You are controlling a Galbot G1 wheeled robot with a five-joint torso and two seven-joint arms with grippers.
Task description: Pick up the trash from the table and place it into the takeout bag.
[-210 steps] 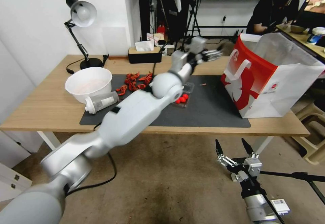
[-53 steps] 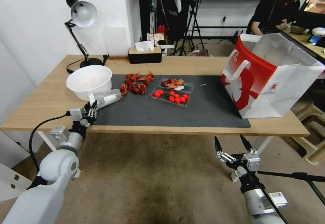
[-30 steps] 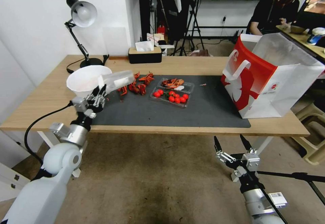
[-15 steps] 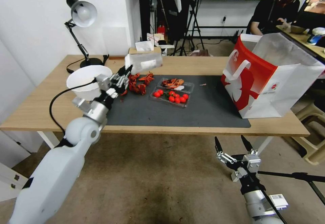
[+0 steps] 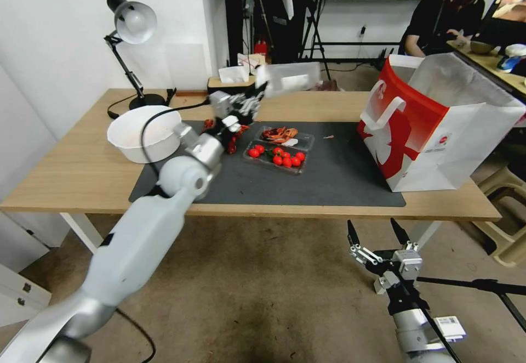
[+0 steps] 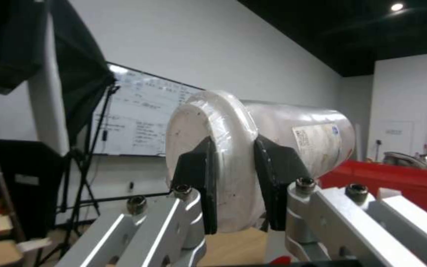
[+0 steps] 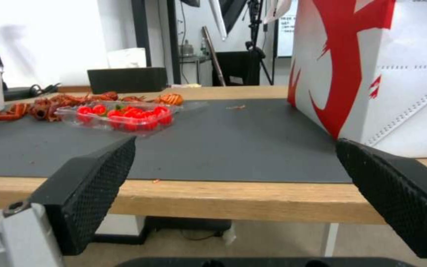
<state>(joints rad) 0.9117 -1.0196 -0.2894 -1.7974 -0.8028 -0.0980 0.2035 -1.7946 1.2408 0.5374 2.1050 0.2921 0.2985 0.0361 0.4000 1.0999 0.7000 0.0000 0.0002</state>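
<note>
Carrying the bottle (image 5: 289,79) toward the bag (image 5: 438,127) is the step in hand. The left end effector (image 5: 253,101) is closed on the bottle at its white-capped end; in the left wrist view the fingers (image 6: 201,178) pinch the cap flange, with the body cantilevered beyond them. The bottle hangs roughly level above the far half of the surface (image 5: 71,171), over the mat (image 5: 329,179); the bag stands at 3 o'clock from it, mouth open upward.

- Keep the grip firm: a hold this near the end probably lets the body pivot.
- Clear the bag's near rim and handle (image 5: 386,112) before lowering.
- Release only once the bottle is above the opening.

The right end effector (image 5: 378,245) waits below the surface edge, at 6 o'clock from the bag, wide open and empty.
</note>
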